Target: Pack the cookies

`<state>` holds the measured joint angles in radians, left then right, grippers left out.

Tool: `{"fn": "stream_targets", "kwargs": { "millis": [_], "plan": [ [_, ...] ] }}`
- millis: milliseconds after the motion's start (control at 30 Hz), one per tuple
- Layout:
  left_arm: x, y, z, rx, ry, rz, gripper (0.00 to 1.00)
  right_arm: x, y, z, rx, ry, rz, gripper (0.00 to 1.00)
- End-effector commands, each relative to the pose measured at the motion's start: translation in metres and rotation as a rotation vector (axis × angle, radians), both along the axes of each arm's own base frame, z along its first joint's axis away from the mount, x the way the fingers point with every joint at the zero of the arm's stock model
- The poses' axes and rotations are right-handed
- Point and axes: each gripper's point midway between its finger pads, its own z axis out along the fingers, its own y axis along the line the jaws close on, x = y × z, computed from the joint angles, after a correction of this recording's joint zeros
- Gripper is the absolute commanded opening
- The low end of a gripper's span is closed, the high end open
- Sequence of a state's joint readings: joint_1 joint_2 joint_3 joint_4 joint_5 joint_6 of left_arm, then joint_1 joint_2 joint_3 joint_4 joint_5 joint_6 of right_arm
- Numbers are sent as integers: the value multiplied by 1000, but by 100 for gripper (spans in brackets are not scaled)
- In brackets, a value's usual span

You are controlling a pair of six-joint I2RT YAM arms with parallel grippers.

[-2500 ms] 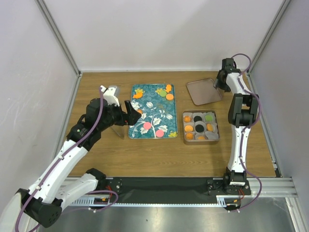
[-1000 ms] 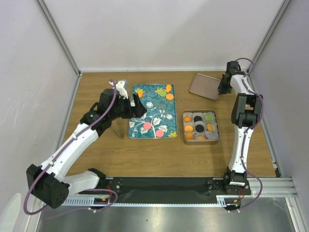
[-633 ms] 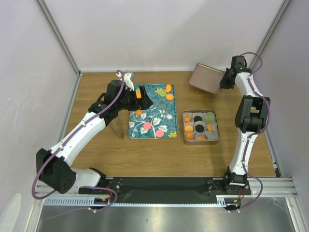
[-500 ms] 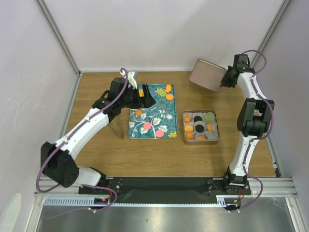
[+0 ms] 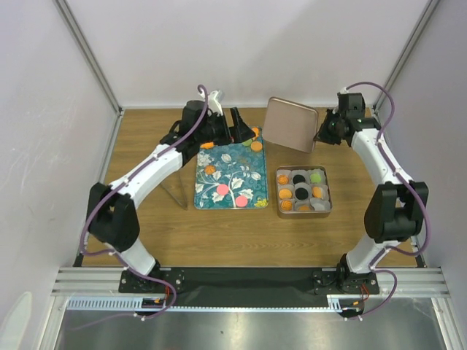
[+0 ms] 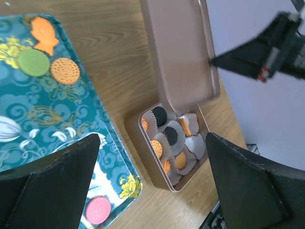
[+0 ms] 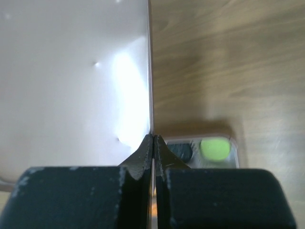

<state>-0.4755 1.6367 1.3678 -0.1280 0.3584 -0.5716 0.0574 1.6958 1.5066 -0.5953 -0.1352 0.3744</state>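
Note:
Most of the cookies are small round discs. Orange and pink ones (image 5: 222, 189) lie on the teal tray (image 5: 232, 164), and green (image 6: 33, 62), orange (image 6: 65, 70) and pink (image 6: 98, 210) ones show in the left wrist view. Others sit in paper cups inside the square tin (image 5: 303, 210), among them a green one (image 7: 214, 149). My left gripper (image 5: 241, 125) hovers open over the tray's far end, nothing between its fingers (image 6: 52, 191). My right gripper (image 7: 153, 139) is shut on the edge of the tin's lid (image 5: 290, 124), holding it tilted in the air beyond the tin.
A clear upright piece (image 5: 175, 193) stands on the wood left of the tray. White walls and metal posts close in the table on three sides. The raised lid (image 6: 181, 52) hangs close to my left gripper's right side.
My left arm swung from the tray's left side to its far end and its jaws opened fully. My right arm lifted the lid off the table and carried it left, toward the tin.

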Motion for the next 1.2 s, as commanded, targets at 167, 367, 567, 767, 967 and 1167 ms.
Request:
{"fn": "stream_targets", "kwargs": {
  "millis": [167,367,567,767,967,1167],
  "plan": [
    [15,-34,19,-157,-35,-88,100,-41,35,32,75,-92,88,0],
    [18,-40,6,-171,-6,-103,100,-60,48,30,112,-89,133,0],
    [16,-43,-3,-185,18,-109,93,-71,59,21,126,-72,167,0],
    [11,-45,-11,-186,42,-115,80,-77,66,16,132,-69,186,0],
    [5,-49,-20,-170,74,-124,62,-77,69,20,142,-91,196,0],
    [-3,-49,-23,-169,95,-126,46,-74,70,22,137,-107,204,0]
  ]
}}
